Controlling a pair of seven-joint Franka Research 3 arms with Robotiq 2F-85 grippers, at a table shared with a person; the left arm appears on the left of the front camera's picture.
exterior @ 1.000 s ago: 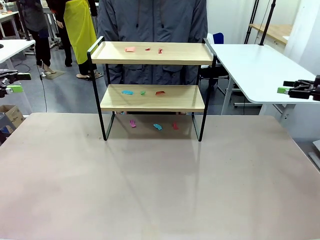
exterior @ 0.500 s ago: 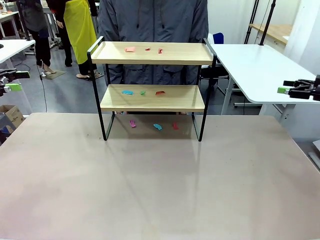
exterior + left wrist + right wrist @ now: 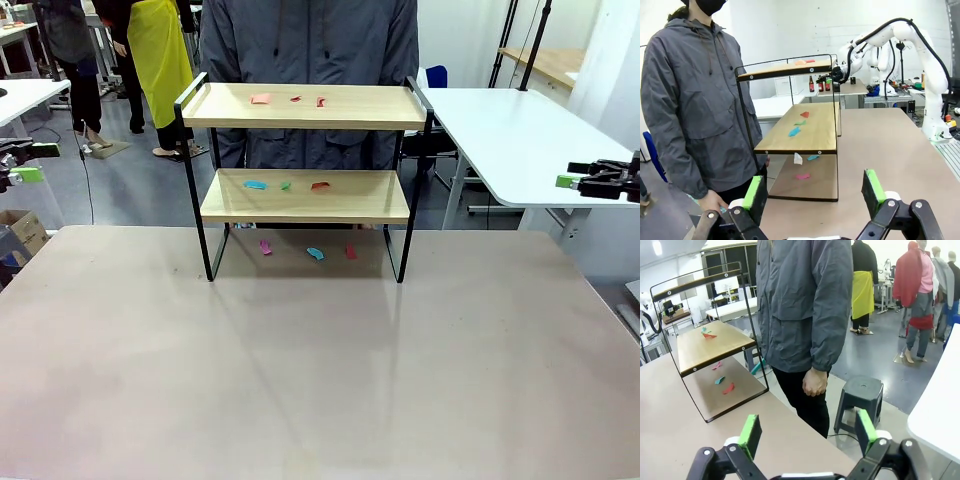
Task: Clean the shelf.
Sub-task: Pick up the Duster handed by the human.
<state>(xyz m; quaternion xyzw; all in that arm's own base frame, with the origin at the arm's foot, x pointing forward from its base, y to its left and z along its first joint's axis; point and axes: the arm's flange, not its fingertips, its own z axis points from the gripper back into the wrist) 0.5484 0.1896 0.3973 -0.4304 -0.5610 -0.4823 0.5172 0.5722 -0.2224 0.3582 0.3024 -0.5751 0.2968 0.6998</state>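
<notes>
The shelf [image 3: 370, 107] stands at the table's far middle, two light wooden boards in a black frame. Small coloured scraps lie on its top board [image 3: 260, 98], on its lower board [image 3: 255, 184] and on the table under it [image 3: 316, 254]. My left gripper [image 3: 35, 163] hangs open off the table's left edge, far from the shelf. My right gripper [image 3: 572, 178] is open off the right edge. In the left wrist view, the open gripper [image 3: 812, 190] looks along the shelf [image 3: 815, 135] from its end. The right wrist view has its open gripper [image 3: 807, 432] with the shelf [image 3: 700, 347] farther off.
A person in a grey jacket [image 3: 310, 40] stands right behind the shelf, hands down at the sides [image 3: 812, 382]. A white side table [image 3: 510, 130] sits at the right and a dark stool [image 3: 860, 390] on the floor beyond the table edge. The wide near half of the table [image 3: 320, 380] is bare.
</notes>
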